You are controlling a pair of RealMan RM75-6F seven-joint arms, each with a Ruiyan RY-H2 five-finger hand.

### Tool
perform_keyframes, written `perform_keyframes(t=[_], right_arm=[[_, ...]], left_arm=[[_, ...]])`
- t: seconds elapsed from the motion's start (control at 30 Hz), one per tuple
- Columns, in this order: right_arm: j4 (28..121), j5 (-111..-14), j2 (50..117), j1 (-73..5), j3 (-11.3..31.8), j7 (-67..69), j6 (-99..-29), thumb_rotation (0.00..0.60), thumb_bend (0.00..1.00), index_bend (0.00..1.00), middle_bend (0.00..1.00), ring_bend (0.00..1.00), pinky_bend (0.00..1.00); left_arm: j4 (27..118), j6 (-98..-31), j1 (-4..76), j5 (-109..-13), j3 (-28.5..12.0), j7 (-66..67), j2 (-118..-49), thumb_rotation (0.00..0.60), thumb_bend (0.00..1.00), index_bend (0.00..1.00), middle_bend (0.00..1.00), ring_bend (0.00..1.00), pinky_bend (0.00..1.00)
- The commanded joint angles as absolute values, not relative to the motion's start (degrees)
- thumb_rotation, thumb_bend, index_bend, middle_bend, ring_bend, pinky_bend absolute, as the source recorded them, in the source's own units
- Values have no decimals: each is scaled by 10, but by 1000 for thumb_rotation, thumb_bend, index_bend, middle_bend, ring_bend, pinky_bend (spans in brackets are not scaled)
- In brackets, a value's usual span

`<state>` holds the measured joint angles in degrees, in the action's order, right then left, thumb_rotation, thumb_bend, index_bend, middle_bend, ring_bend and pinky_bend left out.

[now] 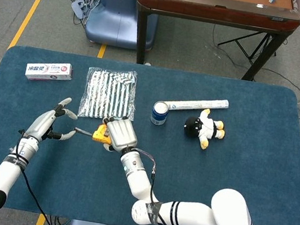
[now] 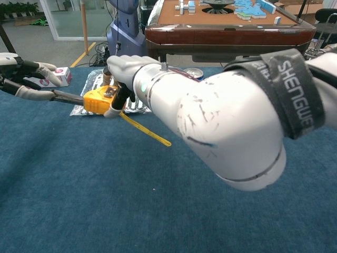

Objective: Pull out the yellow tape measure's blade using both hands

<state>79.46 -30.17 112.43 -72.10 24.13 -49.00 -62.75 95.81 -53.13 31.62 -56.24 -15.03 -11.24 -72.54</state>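
R hand (image 1: pixel 121 135) clamps tape measure (image 2: pixel 99 100); L hand (image 1: pixel 51 125) is closing on blade (image 2: pixel 67 97) tip. Pre-pull, I'd say; next: draw L hand outward, body held firm.

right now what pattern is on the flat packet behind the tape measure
The packet has teal-and-white stripes, clearest in the head view.

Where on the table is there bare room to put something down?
Bare cloth spans the right end beyond the panda plush, and the front left corner below the left robot hand. It is crowded around the tape measure, the striped packet and the can.
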Motion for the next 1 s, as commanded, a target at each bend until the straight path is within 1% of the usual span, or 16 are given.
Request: perform_keyframes(t=[0.03,0.23,0.6,0.73,1.0], right_arm=[[794,-301,1124,-721,242,-490,-627,600,647,598,616,557,280],[789,-302,1127,-722,243,-487,-626,600,646,597,616,557,280],[780,-300,1130,-724,244,-488,-623,600,646,598,617,557,280],[777,-298,1131,-724,245,-488,-623,600,646,598,617,557,280],[773,-298,1132,-725,245,-488,-622,600,646,598,617,557,280]], left_arm=[[959,-529,317,-562,-151,-114,-724,600,275,404,15,21,87],[957,-524,319,-561,-150,-115,-725,600,304,451,29,21,87],[952,-510,323,-558,-149,-122,-723,600,372,471,39,21,87],[952,-506,324,-558,-150,-126,-722,600,384,492,45,21,87],[951,-502,326,-560,-150,-129,-721,600,441,516,56,21,87]])
